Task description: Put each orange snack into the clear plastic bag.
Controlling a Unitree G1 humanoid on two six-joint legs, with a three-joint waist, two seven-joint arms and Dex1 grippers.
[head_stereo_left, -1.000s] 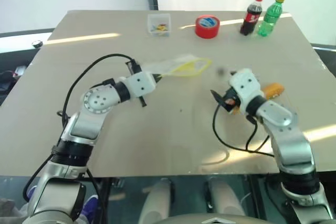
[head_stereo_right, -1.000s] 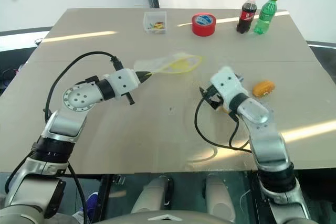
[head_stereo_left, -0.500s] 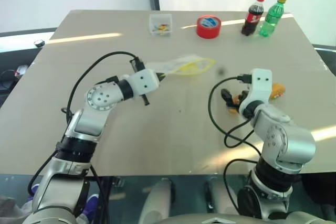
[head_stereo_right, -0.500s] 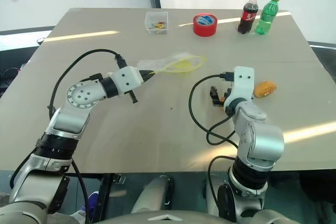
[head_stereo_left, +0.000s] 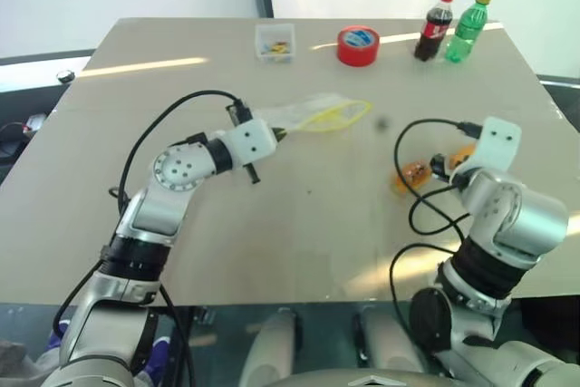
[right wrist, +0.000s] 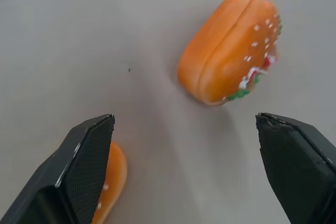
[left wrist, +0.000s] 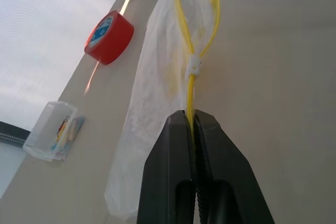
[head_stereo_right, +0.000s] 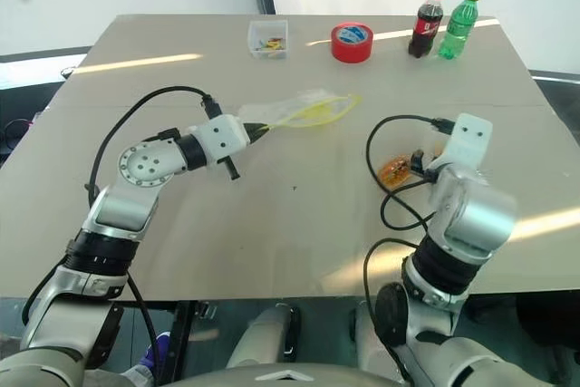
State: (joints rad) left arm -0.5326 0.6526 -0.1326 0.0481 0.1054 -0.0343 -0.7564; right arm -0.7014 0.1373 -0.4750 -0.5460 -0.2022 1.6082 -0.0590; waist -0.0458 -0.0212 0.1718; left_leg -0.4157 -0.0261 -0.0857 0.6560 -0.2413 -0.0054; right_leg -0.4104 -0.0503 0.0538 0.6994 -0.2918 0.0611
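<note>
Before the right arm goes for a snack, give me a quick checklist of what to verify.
1. Left pincer shut on the clear plastic bag at its yellow strip: ok.
2. Right pincer open: ok.
3. Both orange snacks on the table, one ahead of the open fingers, the other beside one finger: ok.
4. Bag mouth held open: cannot tell.
5. Red tape roll and bottles well clear: ok.
</note>
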